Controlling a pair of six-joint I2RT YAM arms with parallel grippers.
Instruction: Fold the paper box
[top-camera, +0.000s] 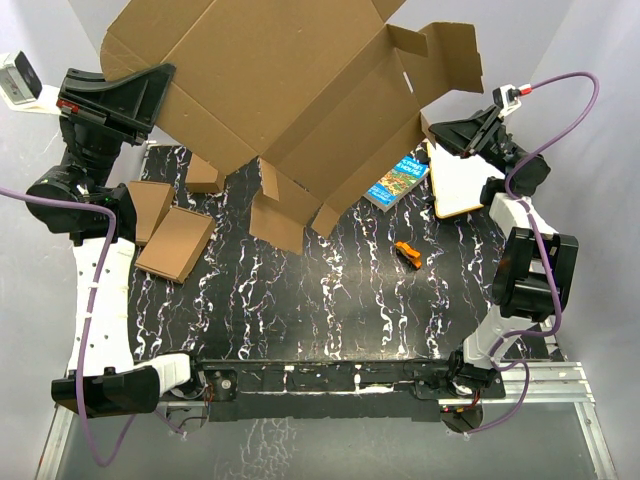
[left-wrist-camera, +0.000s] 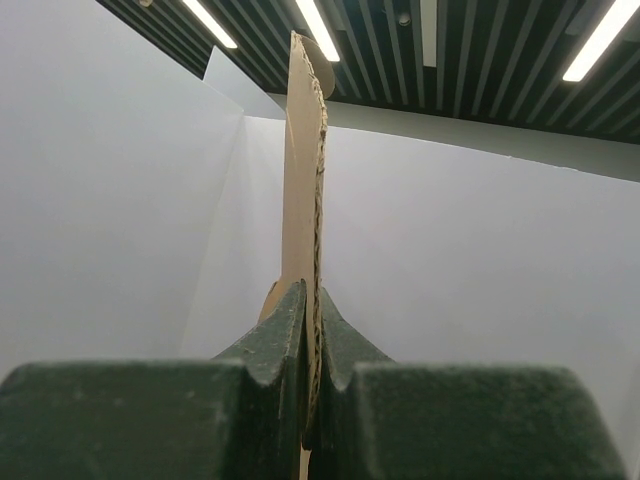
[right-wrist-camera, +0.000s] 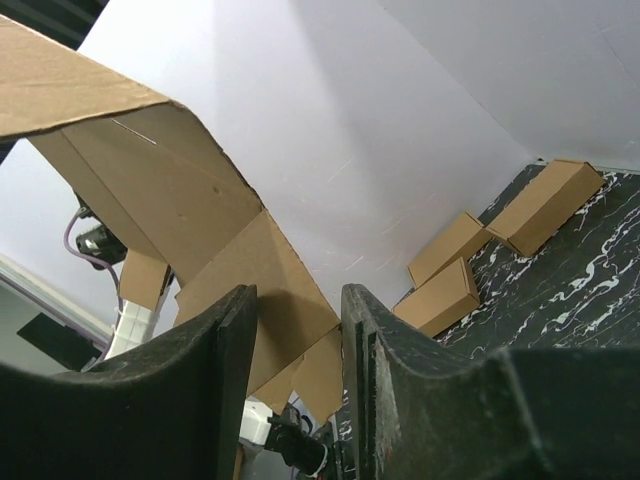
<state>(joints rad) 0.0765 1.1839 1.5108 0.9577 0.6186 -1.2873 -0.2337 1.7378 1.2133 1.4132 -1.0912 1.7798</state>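
Note:
The paper box (top-camera: 290, 80) is a large brown die-cut cardboard sheet, lifted and tilted above the back of the black marbled table (top-camera: 330, 300). My left gripper (top-camera: 163, 74) is shut on its left edge. In the left wrist view that corrugated edge of the paper box (left-wrist-camera: 303, 180) stands upright, pinched in the left gripper (left-wrist-camera: 312, 302). My right gripper (top-camera: 433, 133) is just below the sheet's right flaps, jaws apart. In the right wrist view the right gripper (right-wrist-camera: 300, 295) has nothing between its fingers, and the paper box (right-wrist-camera: 200, 190) hangs further off, above left.
Three small folded brown boxes (top-camera: 175, 242) lie at the table's left, also seen in the right wrist view (right-wrist-camera: 440, 297). A blue book (top-camera: 398, 180), a white pad (top-camera: 460, 185) and a small orange object (top-camera: 407, 252) lie at the right. White walls enclose the table.

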